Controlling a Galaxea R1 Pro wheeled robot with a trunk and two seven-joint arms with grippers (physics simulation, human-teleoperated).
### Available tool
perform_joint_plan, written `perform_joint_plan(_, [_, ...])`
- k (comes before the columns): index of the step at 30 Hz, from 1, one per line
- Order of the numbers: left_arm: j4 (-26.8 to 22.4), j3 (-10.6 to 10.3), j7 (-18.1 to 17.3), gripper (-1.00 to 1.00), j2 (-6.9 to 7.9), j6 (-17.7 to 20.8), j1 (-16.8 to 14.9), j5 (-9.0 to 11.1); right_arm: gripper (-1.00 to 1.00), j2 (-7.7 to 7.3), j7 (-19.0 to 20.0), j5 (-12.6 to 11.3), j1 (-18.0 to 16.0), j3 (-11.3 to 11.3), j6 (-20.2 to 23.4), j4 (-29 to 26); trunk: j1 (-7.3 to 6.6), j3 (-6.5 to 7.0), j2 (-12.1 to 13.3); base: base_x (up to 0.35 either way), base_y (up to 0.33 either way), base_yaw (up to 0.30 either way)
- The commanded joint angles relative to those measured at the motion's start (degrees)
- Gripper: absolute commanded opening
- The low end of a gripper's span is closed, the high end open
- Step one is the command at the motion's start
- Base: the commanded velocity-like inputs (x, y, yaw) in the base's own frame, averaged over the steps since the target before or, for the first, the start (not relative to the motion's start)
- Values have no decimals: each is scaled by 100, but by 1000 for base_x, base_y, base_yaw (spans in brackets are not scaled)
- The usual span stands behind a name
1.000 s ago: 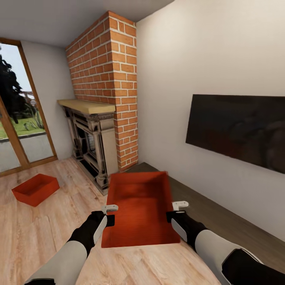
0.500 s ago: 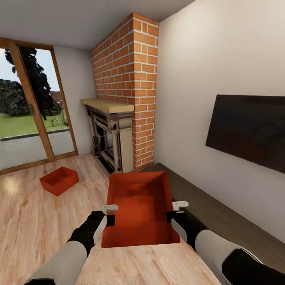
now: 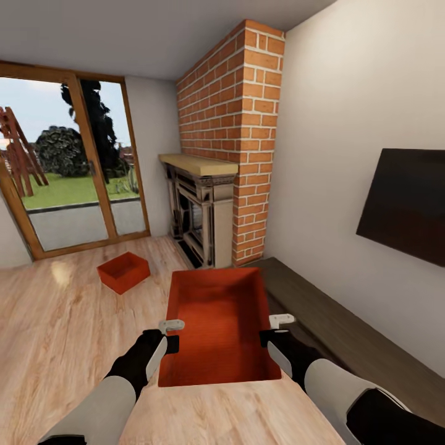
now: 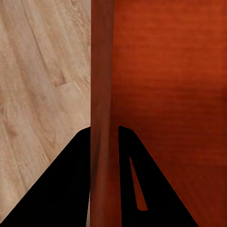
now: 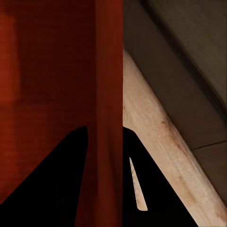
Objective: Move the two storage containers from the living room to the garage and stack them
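One of the two storage containers, the held container (image 3: 219, 321), is up off the wood floor (image 3: 55, 334) and carried level in front of the robot, gripped from both sides. The left gripper (image 3: 171, 334) is closed on its left wall, and the left wrist view shows that wall (image 4: 101, 118) pinched between the two dark fingers (image 4: 61, 189). The right gripper (image 3: 276, 329) is closed on the opposite wall (image 5: 109, 94) in the same way. The second container (image 3: 123, 272) sits on the planks well apart from the robot, near the glass door (image 3: 80, 185) and to the left of the fireplace (image 3: 201, 213) and brick chimney (image 3: 238, 123). The low dark cabinet (image 3: 327, 321) runs along the wall at the robot's right. All of this is the living room, so I judge the task to be at an early stage: one bin is picked up but not yet delivered, the other is untouched, and the garage has not been reached. How firmly the fingers bite cannot be judged, though the bin seems steady. The carry, the set-down, the second fetch and the stacking all remain.
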Motion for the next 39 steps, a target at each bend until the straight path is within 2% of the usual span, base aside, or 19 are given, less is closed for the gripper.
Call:
perform_joint_plan(1, [0,12,50,-100,-9,33,-1,-42,-100,0,-25,-120,-1,141,17,-122,2,-5,-7,0,0,292])
perform_joint_plan(39, [0,10,50,-100,-9,33,-1,-42,-100,0,-25,-122,-1,137,17,-117,2,-5,-7,0,0,294])
